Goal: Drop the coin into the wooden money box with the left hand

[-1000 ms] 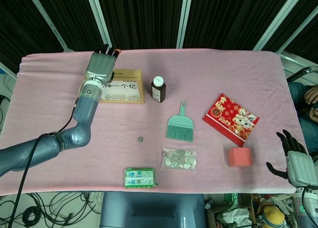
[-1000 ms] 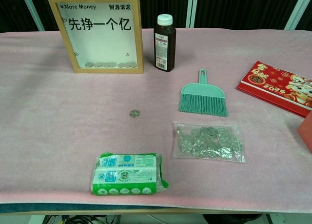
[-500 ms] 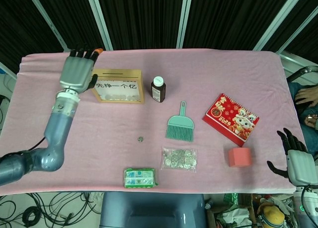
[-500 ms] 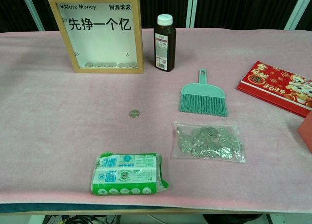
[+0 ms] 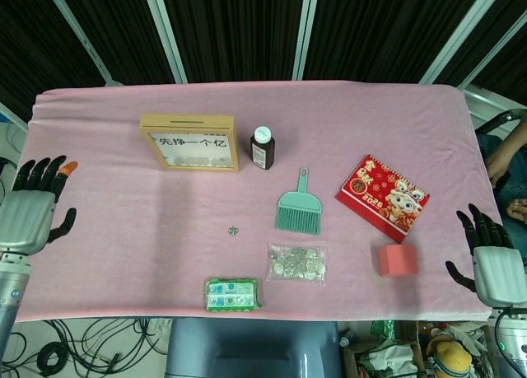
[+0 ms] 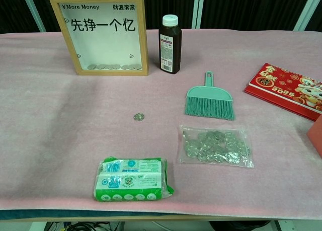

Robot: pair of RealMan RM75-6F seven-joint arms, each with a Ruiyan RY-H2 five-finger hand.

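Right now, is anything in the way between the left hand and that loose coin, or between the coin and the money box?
Nothing visible. The left hand is open at the table's left edge; bare pink cloth lies between it and the coin, and between the coin and the money box.

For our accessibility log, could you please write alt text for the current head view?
A pink-covered table holds a wooden money box, a brown bottle, a green brush, a red calendar, a bag of coins and a single coin. The left hand and right hand are open at the edges.
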